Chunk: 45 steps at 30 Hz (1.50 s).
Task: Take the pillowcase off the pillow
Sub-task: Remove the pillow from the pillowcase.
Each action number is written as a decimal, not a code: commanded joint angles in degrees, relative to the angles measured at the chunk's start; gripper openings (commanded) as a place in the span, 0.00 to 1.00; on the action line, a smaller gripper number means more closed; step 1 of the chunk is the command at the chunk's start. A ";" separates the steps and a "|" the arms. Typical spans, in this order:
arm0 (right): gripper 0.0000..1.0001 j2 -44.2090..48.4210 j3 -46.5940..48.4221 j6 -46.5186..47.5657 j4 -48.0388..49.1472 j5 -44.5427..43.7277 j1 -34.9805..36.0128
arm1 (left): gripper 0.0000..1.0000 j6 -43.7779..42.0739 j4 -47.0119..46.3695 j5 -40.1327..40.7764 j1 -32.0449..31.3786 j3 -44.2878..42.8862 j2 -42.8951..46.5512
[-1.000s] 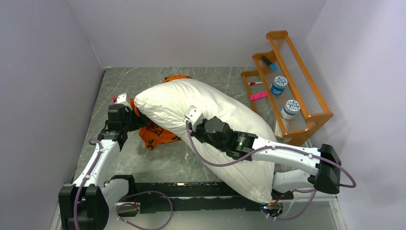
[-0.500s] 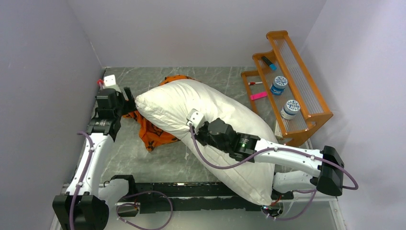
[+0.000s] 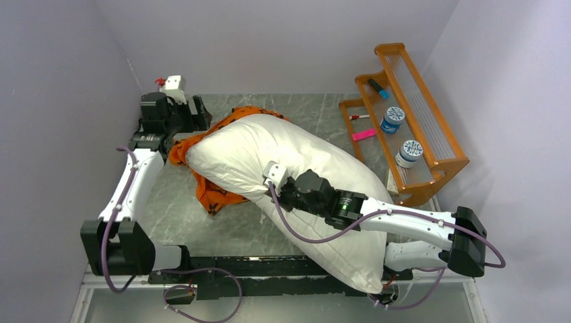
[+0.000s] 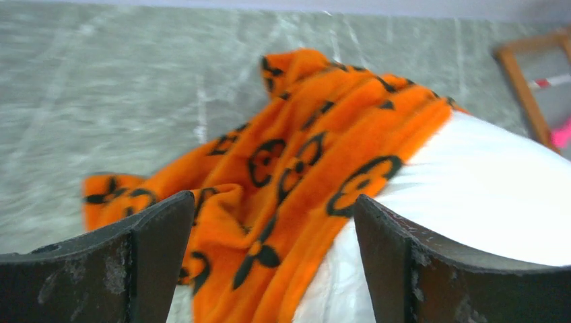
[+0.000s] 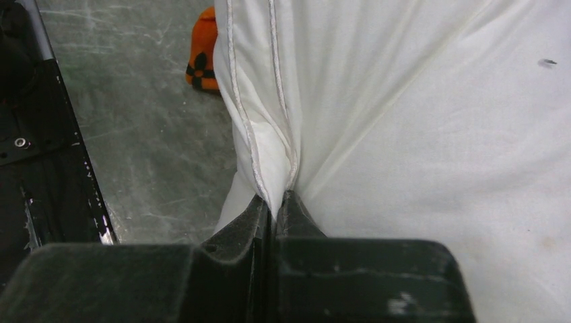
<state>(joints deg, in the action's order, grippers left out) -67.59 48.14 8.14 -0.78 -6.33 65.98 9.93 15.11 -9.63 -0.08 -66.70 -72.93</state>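
While the right gripper [image 5: 275,202] pinches the pillow [image 3: 296,161] by its seam, the left gripper [image 4: 273,219] hangs wide, empty.
The orange pillowcase [image 4: 303,155] (crumpled) lies near the table's [image 3: 310,108] far-left corner.

pillowcase [image 3: 214,193] mostly hid under pillow [image 3: 269,145] in top view; pillow's middle partly behind right arm [image 3: 404,217]. left wrist view blurry, pillow cut off at right & bottom edges. rack [image 3: 390,49] items too small to id.

An orange rack [image 3: 441,160] on the grey table [image 3: 229,232] holds two jars [image 3: 392,120] and a marker [image 3: 378,88].
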 commanded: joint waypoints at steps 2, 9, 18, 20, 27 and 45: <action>0.00 1.25 -0.82 0.28 -7.71 1.02 0.05 | 0.93 -0.15 -4.91 -21.04 -0.64 -2.80 -7.71; 0.00 0.45 -0.08 0.56 -8.20 0.47 0.37 | 0.94 -0.56 -7.62 -27.13 -3.62 -3.82 -16.60; 0.00 0.40 0.46 0.43 -8.45 -0.35 0.82 | 0.90 -4.15 -4.12 -18.62 -6.08 -8.51 -30.43; 0.00 0.57 0.53 0.26 -8.41 -0.68 0.83 | 0.88 -4.13 -3.47 -16.86 -6.08 -9.45 -33.26; 0.00 0.87 1.15 0.16 -8.44 -1.23 0.92 | 0.84 -4.67 2.28 -4.68 -5.70 -13.35 -41.72; 0.00 5.03 4.95 -0.19 -4.74 -11.59 0.89 | 0.27 -6.95 6.02 14.48 -0.46 -10.54 -41.60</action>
<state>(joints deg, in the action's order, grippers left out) -66.43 49.15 8.47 -3.07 -10.41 67.20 4.36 15.75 -2.37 -3.38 -79.40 -116.33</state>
